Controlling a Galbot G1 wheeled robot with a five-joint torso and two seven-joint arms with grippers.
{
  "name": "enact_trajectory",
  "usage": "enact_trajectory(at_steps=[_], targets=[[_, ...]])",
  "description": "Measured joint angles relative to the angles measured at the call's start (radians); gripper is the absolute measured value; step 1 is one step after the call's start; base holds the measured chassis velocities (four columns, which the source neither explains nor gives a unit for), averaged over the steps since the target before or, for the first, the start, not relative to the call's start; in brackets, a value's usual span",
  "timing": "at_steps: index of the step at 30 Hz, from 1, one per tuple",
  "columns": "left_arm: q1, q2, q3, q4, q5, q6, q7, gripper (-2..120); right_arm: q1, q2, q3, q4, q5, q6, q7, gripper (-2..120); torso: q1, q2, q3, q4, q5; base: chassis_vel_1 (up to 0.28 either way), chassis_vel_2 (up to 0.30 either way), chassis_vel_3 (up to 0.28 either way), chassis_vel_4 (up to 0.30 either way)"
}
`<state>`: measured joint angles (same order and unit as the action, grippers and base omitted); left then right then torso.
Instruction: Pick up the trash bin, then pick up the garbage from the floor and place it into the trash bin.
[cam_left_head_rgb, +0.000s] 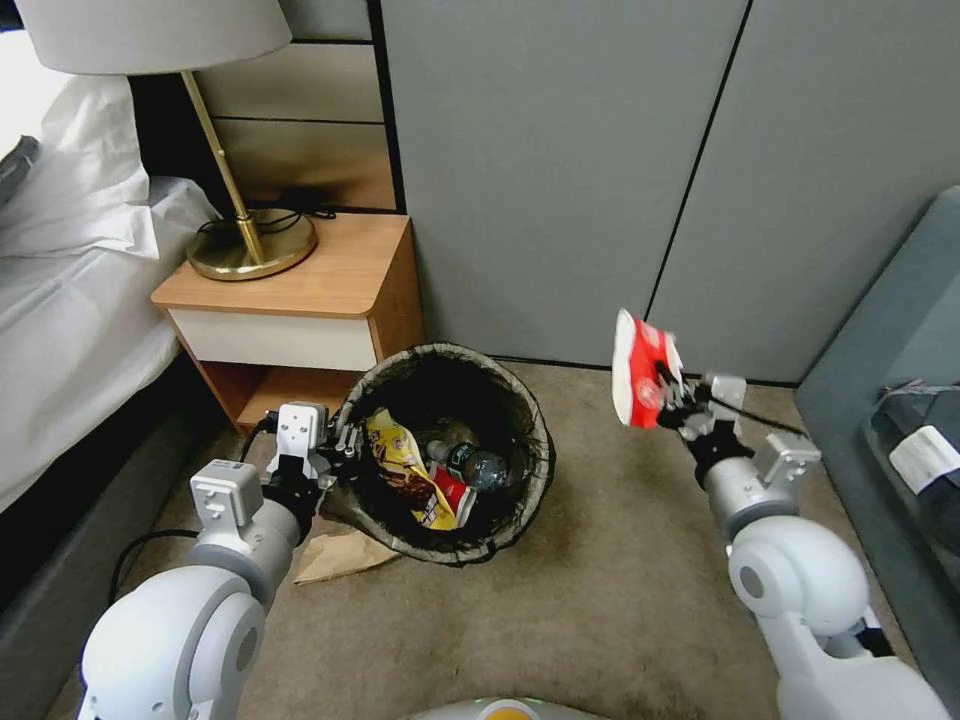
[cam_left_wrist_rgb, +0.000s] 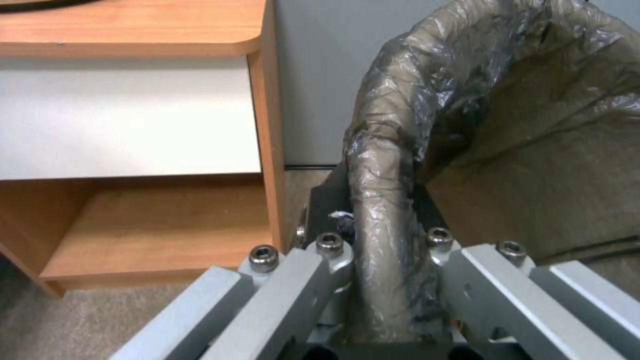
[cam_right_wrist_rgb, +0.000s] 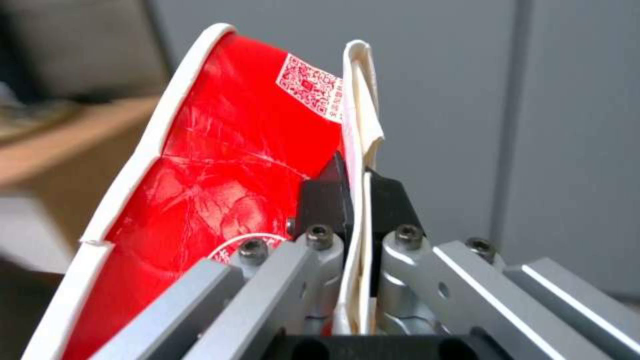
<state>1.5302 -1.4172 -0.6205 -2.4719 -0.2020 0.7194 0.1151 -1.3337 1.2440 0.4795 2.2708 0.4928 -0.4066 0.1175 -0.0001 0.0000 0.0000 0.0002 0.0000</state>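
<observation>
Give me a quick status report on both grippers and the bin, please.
Left gripper clamped on trash bin rim. Right gripper holds red-and-white wrapper aloft, beside the bin. Brown paper on floor.

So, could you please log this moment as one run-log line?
left gripper: shut on trash bin rim | right gripper: shut on red-and-white wrapper, right of bin | brown paper: on floor

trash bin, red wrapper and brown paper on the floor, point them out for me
trash bin (cam_left_head_rgb: 520, 415): head view, liner-covered rim on the far right side
red wrapper (cam_left_head_rgb: 640, 368): head view, middle of its red face
brown paper (cam_left_head_rgb: 335, 555): head view, flat middle
</observation>
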Motion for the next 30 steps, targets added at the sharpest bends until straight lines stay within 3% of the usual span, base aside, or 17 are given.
enact_trajectory(at_steps=[9, 11, 15, 24, 30], targets=[[-0.013, 0.006, 0.016, 0.014, 0.002, 0.001, 0.002, 3, 0.059, -0.048, -0.101, 0.049, -0.022, 0.003, -0.152, 0, 0.000, 0.000, 0.000, -0.0001, -0.0001, 0.000, 0.000, 0.000, 0.000], [-0.018, 0.006, 0.017, 0.016, 0.002, 0.002, 0.002, 3, 0.075, -0.068, -0.151, 0.029, -0.056, 0.039, -0.229, 0, 0.000, 0.000, 0.000, -0.0001, -0.0001, 0.000, 0.000, 0.000, 0.000], [-0.020, 0.006, 0.018, 0.019, 0.001, 0.003, 0.002, 3, 0.096, -0.080, -0.196, 0.008, -0.104, 0.065, -0.277, 0, 0.000, 0.000, 0.000, -0.0002, 0.0000, 0.000, 0.000, 0.000, 0.000], [-0.025, 0.005, 0.024, 0.026, 0.002, 0.004, 0.002, 3, 0.168, -0.132, -0.365, -0.019, -0.144, 0.033, -0.268, 0, 0.000, 0.000, 0.000, 0.0000, 0.0000, 0.000, 0.000, 0.000, 0.000], [-0.028, 0.002, 0.024, 0.030, 0.001, 0.004, 0.002, 3, 0.161, -0.164, -0.388, -0.026, -0.160, 0.021, -0.261, 0, 0.000, 0.000, 0.000, -0.0002, 0.0000, 0.000, 0.000, 0.000, 0.000]])
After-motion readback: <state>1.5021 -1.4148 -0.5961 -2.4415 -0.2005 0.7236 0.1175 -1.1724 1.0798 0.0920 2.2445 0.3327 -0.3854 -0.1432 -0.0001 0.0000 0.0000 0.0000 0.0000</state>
